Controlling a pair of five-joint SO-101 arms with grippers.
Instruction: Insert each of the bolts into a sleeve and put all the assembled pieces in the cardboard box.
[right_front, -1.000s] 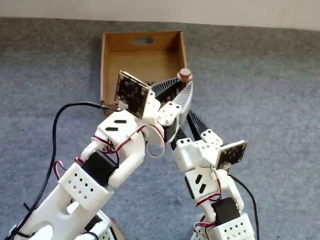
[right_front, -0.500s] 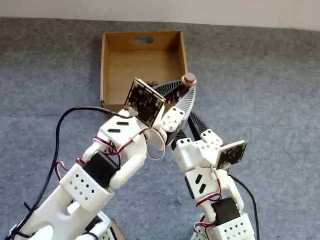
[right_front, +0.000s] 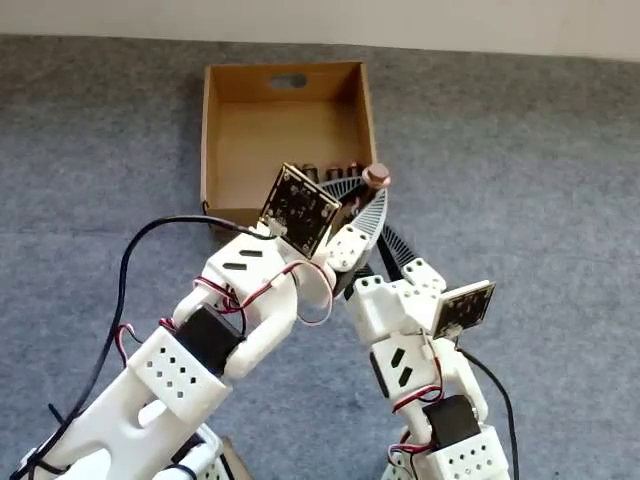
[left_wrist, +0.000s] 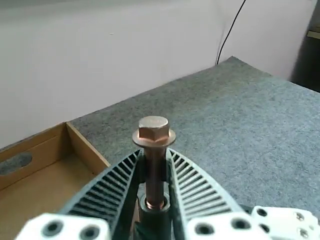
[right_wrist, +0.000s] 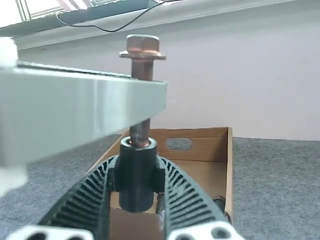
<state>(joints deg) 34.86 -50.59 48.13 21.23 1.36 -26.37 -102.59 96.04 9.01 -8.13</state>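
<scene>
A copper hex-head bolt (right_front: 376, 177) stands upright between the fingers of my left gripper (left_wrist: 154, 152), which is shut on its shank. The bolt's (left_wrist: 154, 135) lower tip sits in the mouth of a black sleeve (left_wrist: 156, 210). My right gripper (right_wrist: 136, 165) is shut around that sleeve (right_wrist: 136, 175) and holds it upright under the bolt (right_wrist: 142, 47). Both grippers meet just off the cardboard box's (right_front: 285, 130) near right corner. Several dark assembled pieces (right_front: 330, 172) lie inside the box along its near wall.
Grey carpet (right_front: 520, 180) covers the table around the box. The left arm's camera board (right_front: 300, 208) hangs over the box's near wall. A black cable (right_front: 120, 290) loops along the left arm.
My left gripper has come down a little, carrying the bolt with it. The right arm has stayed still.
</scene>
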